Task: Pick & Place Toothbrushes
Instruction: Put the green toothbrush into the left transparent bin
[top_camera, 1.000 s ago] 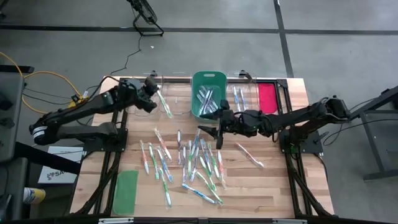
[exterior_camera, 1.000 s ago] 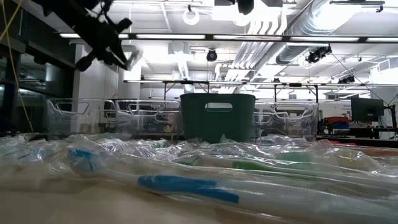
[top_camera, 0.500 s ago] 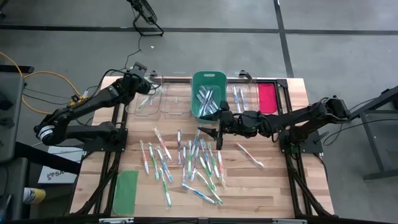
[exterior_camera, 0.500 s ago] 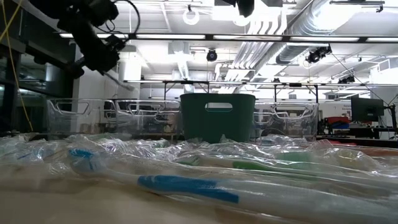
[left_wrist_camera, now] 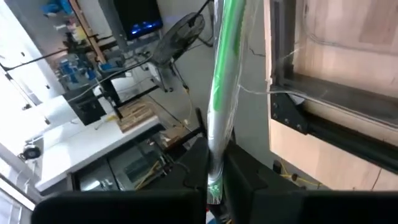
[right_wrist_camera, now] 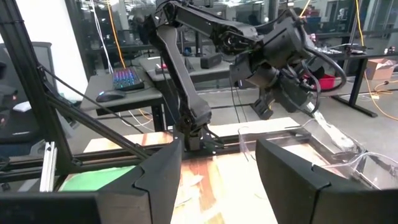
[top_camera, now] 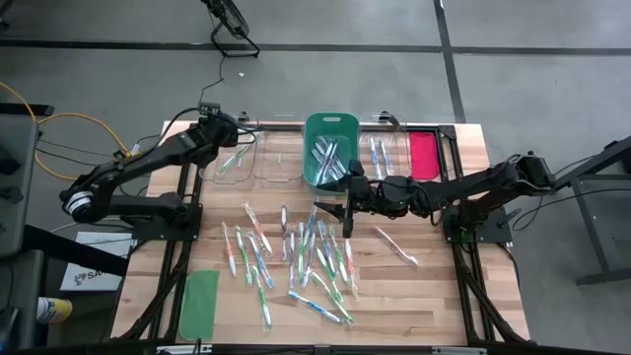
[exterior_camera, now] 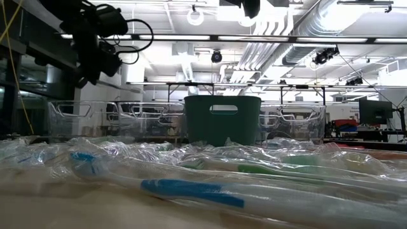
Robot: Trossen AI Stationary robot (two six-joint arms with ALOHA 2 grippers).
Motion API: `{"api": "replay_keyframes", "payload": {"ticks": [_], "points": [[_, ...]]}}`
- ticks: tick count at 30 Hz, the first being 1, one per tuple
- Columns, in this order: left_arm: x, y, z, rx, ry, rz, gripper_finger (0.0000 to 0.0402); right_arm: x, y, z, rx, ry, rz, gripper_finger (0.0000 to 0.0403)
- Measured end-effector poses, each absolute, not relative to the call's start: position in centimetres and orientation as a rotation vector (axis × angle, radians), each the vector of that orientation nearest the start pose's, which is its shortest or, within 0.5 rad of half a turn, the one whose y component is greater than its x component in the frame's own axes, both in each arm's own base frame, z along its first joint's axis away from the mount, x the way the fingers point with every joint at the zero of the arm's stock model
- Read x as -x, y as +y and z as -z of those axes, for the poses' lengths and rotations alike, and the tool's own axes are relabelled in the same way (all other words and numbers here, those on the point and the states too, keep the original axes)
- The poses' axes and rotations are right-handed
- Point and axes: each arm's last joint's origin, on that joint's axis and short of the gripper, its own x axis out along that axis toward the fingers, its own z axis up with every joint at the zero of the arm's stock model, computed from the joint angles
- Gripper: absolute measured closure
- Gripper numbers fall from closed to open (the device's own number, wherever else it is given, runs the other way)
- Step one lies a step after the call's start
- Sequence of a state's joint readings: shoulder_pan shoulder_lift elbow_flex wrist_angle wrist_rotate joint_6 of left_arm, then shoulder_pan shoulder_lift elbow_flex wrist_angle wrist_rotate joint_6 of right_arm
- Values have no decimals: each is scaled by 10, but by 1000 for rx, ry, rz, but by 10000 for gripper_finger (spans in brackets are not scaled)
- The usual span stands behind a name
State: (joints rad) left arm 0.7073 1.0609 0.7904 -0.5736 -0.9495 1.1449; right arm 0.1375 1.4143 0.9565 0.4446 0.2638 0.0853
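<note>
High view: left hand (top_camera: pixel 225 136), seemingly tilted, grips a green toothbrush (top_camera: pixel 234 160).

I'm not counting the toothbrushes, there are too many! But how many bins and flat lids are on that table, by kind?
Green bin: 1
Clear bins: 3, as far as the high view shows
Flat lids: 2, a green lid and a red-pink lid
Total: 6
</note>
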Motion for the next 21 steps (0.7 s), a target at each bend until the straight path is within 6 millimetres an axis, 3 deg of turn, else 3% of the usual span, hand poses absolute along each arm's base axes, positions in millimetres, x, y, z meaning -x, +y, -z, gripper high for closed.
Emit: {"api": "replay_keyframes", "payload": {"ticks": [10, 15, 21], "points": [[-140, 147, -260, -1138, 1839, -383, 385, -319, 36, -306, -77, 36, 135, 204], [-138, 148, -262, -1204, 1957, -377, 385, -319, 36, -306, -77, 36, 135, 204], [-136, 149, -265, -1366, 2170, -166, 385, -319, 36, -305, -77, 38, 135, 204]]}}
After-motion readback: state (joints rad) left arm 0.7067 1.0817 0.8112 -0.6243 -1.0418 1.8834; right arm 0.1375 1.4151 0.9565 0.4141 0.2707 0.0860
